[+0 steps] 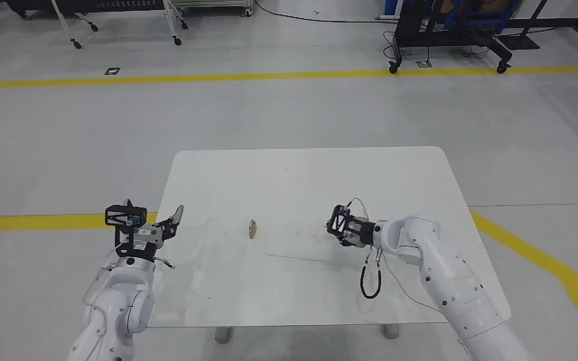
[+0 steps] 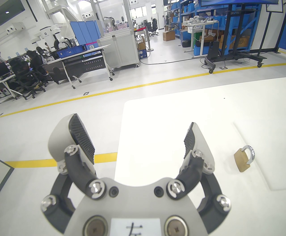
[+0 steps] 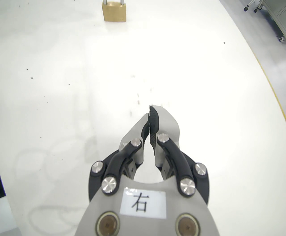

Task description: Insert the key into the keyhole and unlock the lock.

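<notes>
Lock [image 1: 252, 227] examined in its setting, from the table's left edge across.

Left gripper [image 1: 167, 224]: positioned at the left edge of the white table [image 1: 307, 171], well apart from the lock. In its own wrist view the left gripper [image 2: 133, 122] has its ribbed pads [image 2: 81, 138] spread wide, with nothing between them.

The lock [image 2: 242, 161] stands upright left of the middle of the table, toward the robot's side, between the two grippers and touching neither. Brass body, silver shackle. It rests just left of a thin white mat [image 2: 268, 178] (edges only faintly visible from above). In the right wrist view both shackle legs enter the lock [image 3: 114, 11] body.

Right gripper [image 1: 336, 226]: low over the table, right of the lock and pointed at it. The right gripper [image 3: 149, 112] has its pads pressed together; whether anything thin is pinched between them cannot be determined. A black cable [image 1: 370, 280] loops beneath that arm.
</notes>
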Controlling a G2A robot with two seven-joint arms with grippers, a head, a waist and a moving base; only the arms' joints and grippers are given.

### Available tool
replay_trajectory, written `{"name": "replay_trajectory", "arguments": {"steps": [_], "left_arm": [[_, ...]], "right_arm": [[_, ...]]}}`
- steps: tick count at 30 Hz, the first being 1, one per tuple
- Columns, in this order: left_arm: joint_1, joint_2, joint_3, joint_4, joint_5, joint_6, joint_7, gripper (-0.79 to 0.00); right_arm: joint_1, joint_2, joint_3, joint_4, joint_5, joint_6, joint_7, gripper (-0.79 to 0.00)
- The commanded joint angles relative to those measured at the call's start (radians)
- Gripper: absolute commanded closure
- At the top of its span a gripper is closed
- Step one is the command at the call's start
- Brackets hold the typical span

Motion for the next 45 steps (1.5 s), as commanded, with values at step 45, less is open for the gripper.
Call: {"name": "replay_trajectory", "arguments": {"steps": [45], "left_arm": [[-0.011, -0.004, 0.010, -0.046, -0.170, -0.137, 0.054, -0.785]], "right_arm": [[0.066, -0.018, -0.095, 0.196, 0.805, -0.188, -0.271, 0.000]]}}
